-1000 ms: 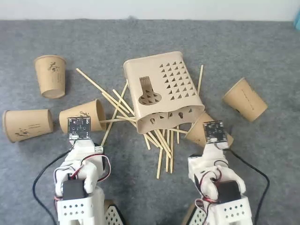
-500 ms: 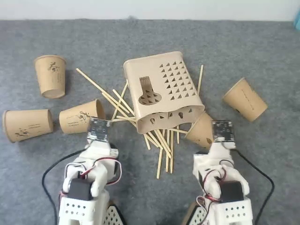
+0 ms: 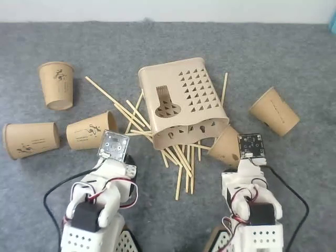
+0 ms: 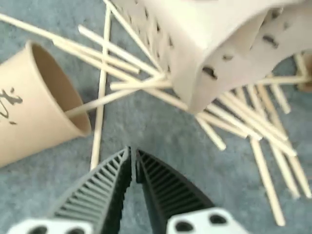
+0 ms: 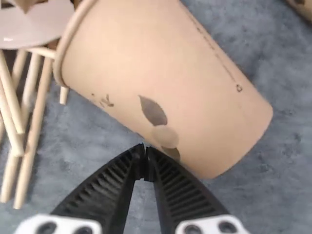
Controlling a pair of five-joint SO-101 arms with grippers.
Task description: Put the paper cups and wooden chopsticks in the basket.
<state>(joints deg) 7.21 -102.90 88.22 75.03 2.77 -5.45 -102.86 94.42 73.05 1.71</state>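
Surface (image 3: 294,47) of grey felt, read left to right, two arms at its near edge.

Left-edge cup (image 3: 30,139) lies on its side, touching nothing; far cup (image 3: 56,84) sits beyond it, toward the far-left corner; third cup (image 3: 89,131) lies on its side, mouth toward the centre, one stick's end at its rim. Each of the three carries a small dark printed motif; any lettering is too small to read.

Left gripper (image 4: 131,152) hangs just nearside of the third cup with jaws pressed together and nothing between them, grey surface under the tips.

Chopsticks (image 3: 184,157) lie scattered; a loose fan crosses from the far cup's side to the basket, and a denser bundle spreads from under the basket toward the near edge. Basket (image 3: 181,102) lies tipped on its side at the centre, perforated wall up, mouth toward the near edge; whether any stick lies inside cannot be told.

Fourth cup (image 3: 226,147) lies beside the basket's mouth, rim toward the sticks, a leaf-like mark and faint unreadable print on its wall. Right gripper (image 5: 145,150) is clenched and holds nothing, its tips right at that cup's side; contact cannot be told. Fifth cup (image 3: 274,111) lies well apart toward the right edge.

A broad band of felt runs between the basket and the far edge; another patch lies between the two arms.
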